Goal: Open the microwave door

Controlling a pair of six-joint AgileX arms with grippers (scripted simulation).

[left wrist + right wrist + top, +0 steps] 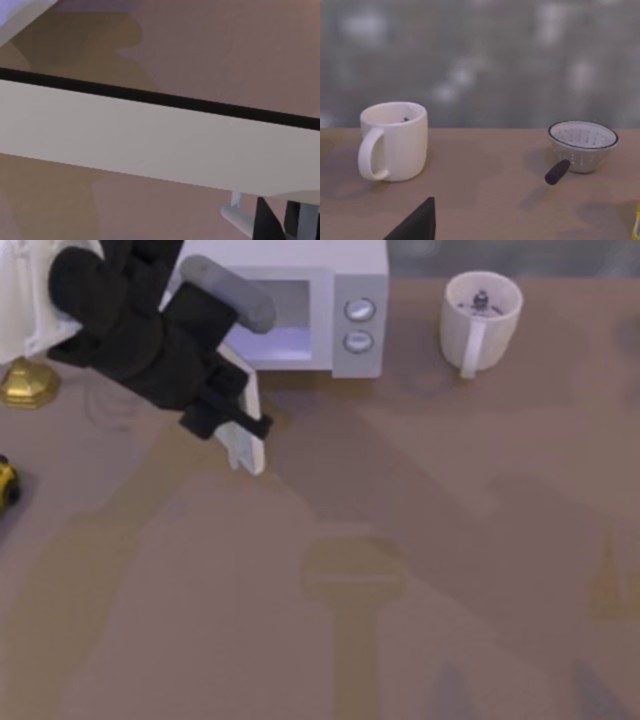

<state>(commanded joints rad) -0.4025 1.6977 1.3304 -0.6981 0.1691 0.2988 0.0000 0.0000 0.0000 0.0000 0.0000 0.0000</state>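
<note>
Grey microwave door (248, 430) swung wide, left claw (235, 420) at its edge.

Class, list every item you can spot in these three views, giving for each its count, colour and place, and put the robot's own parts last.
microwave: one, light grey, table's far edge, left of centre.
microwave door: one, pale, swung open toward the table's front.
knobs: two, silver, on the microwave's right panel.
mug: one, white, right of the microwave.
strainer bowl: one, white with dark handle, seen only by the right wrist.
gold stand: one, far left.
left gripper: one, black, at the door's edge.
right arm: not in the top view.
</note>
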